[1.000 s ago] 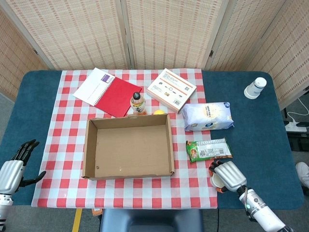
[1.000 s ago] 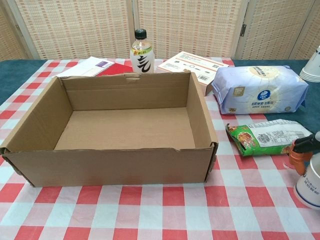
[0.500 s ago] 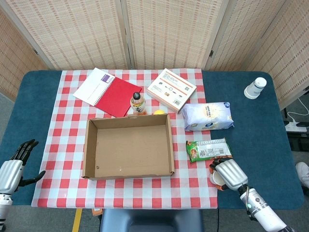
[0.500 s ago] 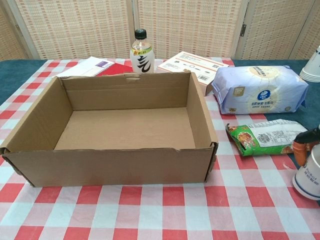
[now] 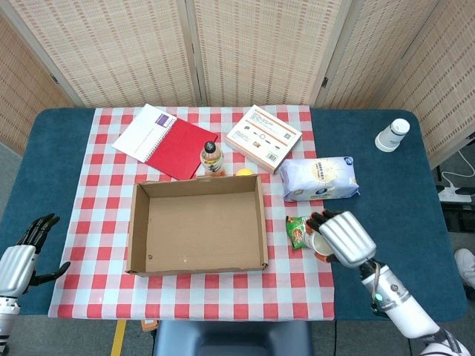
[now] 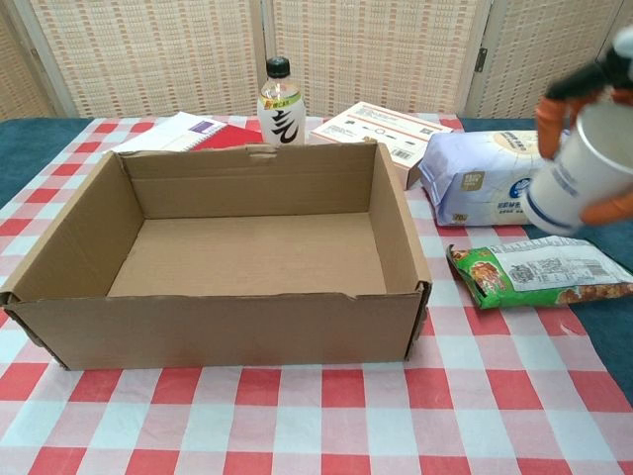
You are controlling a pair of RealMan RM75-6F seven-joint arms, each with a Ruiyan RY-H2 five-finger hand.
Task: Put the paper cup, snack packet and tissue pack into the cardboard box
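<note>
above snack packet (image 5: 300, 230), right robot hand (image 5: 343, 237) now clamped on paper cup (image 6: 579, 170), lifted off tabletop since 0.5 s ago. cardboard box (image 5: 141, 230) empty; transfer pending. left robot hand (image 5: 21, 258) fingers apart, idle.

No readable text anywhere. Bottle (image 6: 280, 99) label shows large dark brush-like characters, illegible. Flat printed box (image 6: 386, 132), tissue pack (image 6: 499, 178), snack packet (image 6: 539, 275) carry print too small to read.
</note>
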